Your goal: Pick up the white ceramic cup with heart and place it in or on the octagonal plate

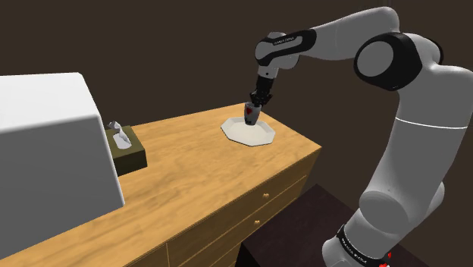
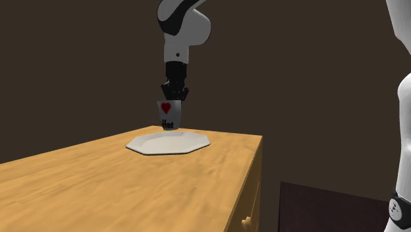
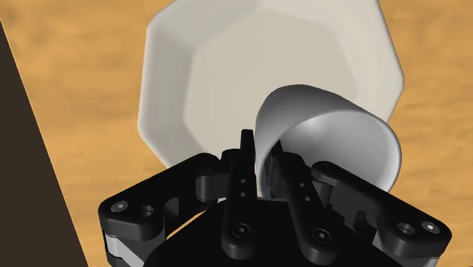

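A white cup with a red heart and black lettering hangs just above the white octagonal plate on the wooden dresser top. My gripper is shut on the cup's rim, one finger inside and one outside. In the shoulder view the cup sits under the gripper, over the plate near the dresser's far end. The wrist view shows the cup's open mouth clasped between the fingers, with the plate right below it.
A large white box stands on the dresser at the shoulder view's left, with a brown tissue box beside it. The dresser's front edge and drawers drop off toward my stand. Bare wood lies between the tissue box and the plate.
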Available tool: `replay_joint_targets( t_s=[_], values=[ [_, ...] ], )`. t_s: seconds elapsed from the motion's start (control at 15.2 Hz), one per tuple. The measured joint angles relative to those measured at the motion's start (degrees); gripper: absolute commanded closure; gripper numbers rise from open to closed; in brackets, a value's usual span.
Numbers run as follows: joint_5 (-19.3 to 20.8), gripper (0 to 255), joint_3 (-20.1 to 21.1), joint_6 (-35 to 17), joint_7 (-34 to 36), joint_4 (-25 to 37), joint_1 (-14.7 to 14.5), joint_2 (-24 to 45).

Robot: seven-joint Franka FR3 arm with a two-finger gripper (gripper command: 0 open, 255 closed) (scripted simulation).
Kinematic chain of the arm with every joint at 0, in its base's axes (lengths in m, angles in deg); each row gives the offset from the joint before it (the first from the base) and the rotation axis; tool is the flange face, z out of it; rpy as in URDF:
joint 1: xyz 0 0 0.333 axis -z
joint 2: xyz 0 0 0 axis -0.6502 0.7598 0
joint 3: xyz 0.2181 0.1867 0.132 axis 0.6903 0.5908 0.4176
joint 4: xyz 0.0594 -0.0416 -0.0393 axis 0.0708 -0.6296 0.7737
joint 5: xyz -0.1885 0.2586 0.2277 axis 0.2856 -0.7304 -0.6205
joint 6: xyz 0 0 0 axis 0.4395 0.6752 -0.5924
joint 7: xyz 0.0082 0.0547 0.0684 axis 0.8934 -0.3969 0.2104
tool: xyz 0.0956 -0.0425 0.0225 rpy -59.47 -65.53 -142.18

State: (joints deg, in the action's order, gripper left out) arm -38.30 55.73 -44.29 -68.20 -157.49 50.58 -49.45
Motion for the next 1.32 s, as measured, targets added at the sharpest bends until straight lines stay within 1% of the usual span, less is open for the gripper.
replay_joint_targets(
  t_s=[0.4, 0.86, 0.92, 1.32],
  values=[
    [-0.3, 255, 0.1, -4.4, -0.4, -3.0, -0.1, 1.4],
    [-0.3, 255, 0.1, -5.2, -0.5, -3.7, -0.1, 1.6],
    [-0.3, 0, 0.1, -5.2, -0.5, -3.7, -0.1, 1.6],
    [-0.3, 0, 0.1, -5.3, -0.5, -3.7, -0.1, 1.6]
  ],
)
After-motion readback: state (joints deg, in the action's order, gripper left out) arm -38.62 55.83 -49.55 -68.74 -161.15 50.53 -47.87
